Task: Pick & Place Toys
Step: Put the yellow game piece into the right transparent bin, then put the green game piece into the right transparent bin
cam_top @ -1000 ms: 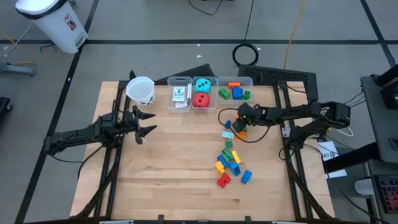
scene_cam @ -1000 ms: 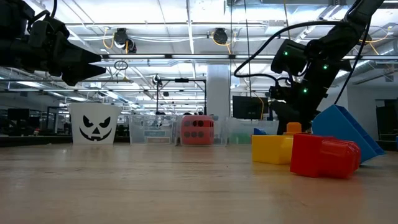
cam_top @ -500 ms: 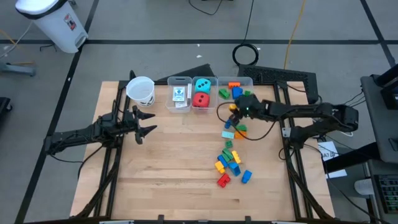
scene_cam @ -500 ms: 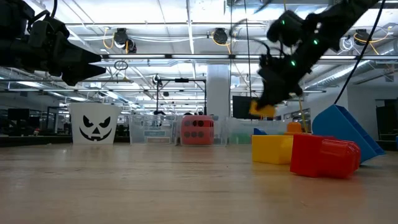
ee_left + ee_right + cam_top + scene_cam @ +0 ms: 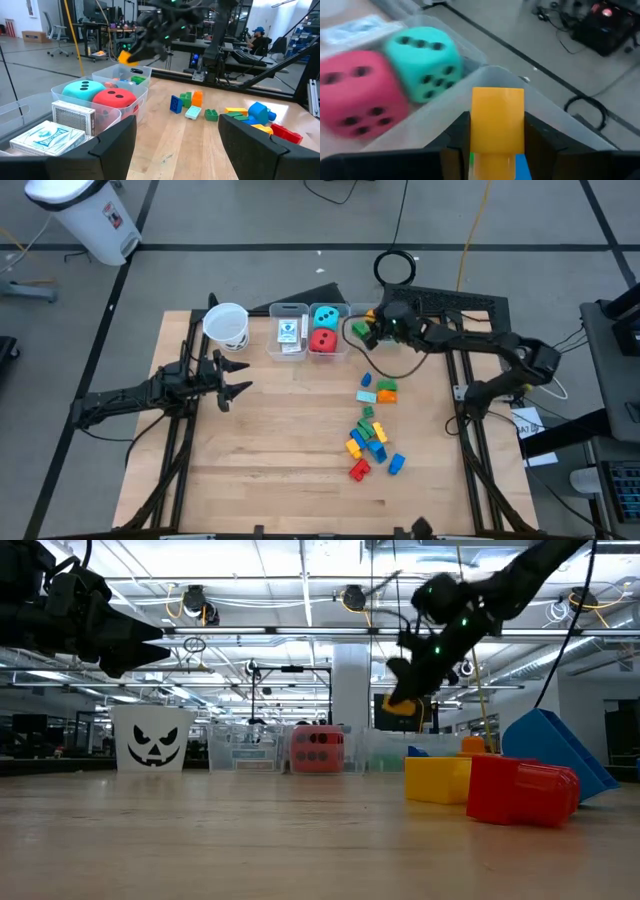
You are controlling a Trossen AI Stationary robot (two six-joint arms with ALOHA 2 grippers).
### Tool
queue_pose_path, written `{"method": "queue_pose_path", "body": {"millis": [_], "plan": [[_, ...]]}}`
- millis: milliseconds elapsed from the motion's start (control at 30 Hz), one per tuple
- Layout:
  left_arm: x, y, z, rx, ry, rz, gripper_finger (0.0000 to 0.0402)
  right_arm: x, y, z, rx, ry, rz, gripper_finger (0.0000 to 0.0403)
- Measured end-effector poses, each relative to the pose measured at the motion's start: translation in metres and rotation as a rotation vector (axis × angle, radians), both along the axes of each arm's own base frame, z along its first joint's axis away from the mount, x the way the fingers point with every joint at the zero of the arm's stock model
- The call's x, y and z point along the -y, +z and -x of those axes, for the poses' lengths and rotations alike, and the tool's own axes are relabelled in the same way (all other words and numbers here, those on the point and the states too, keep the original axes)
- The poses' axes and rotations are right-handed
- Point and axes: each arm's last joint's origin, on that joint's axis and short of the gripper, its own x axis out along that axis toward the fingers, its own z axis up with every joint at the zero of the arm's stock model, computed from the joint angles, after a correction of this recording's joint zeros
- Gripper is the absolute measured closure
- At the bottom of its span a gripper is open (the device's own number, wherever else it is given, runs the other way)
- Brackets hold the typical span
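Note:
My right gripper (image 5: 368, 327) is shut on a small yellow brick (image 5: 497, 119) in the air over the right clear bin (image 5: 392, 313), which holds several bricks. The middle bin holds the teal die (image 5: 324, 317) and the red die (image 5: 322, 340). The left bin holds the white card packs (image 5: 288, 332). Several loose bricks (image 5: 371, 430) lie on the table. My left gripper (image 5: 232, 378) is open and empty at the table's left, above the wood. My right gripper pinches the yellow brick by two opposite sides (image 5: 475, 131) between its two fingers (image 5: 457, 137). The fingers slant down from the table's right. The brick (image 5: 400, 707) is lifted clear, above the bin's rim (image 5: 485, 72).
A white paper cup (image 5: 227, 325) with a pumpkin face stands at the far left, next to the bins. A smaller group of bricks (image 5: 377, 388) lies between the bins and the main pile. Bare wood fills the table's near and left parts.
My right gripper has risen from the loose bricks on the table with the yellow brick, and has gone toward the far edge, to a place over the right bin. The brick is now lifted clear of the table.

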Motion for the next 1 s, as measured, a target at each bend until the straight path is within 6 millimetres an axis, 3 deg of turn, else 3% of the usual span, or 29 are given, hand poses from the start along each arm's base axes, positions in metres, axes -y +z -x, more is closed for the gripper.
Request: {"method": "queue_pose_path", "body": {"millis": [200,433,667,833,1000], "plan": [[0.0,0.0,0.0,0.0,0.0,0.0,0.0114,0.033,-0.037,0.0,-0.007,-0.007,-0.081,0.0294],[0.0,0.0,0.0,-0.001,0.0,0.0,0.0114,0.047,-0.059,-0.003,-0.004,-0.018,-0.097,0.0277],[0.0,0.0,0.0,0.0,0.0,0.0,0.0114,0.048,-0.06,-0.006,0.007,-0.006,-0.076,0.0248],[0.0,0.0,0.0,-0.001,0.0,0.0,0.0114,0.047,-0.062,-0.006,-0.009,0.02,-0.086,0.0203],[0.0,0.0,0.0,-0.001,0.0,0.0,0.0114,0.037,-0.046,-0.005,-0.007,0.048,-0.074,0.0153]]}}
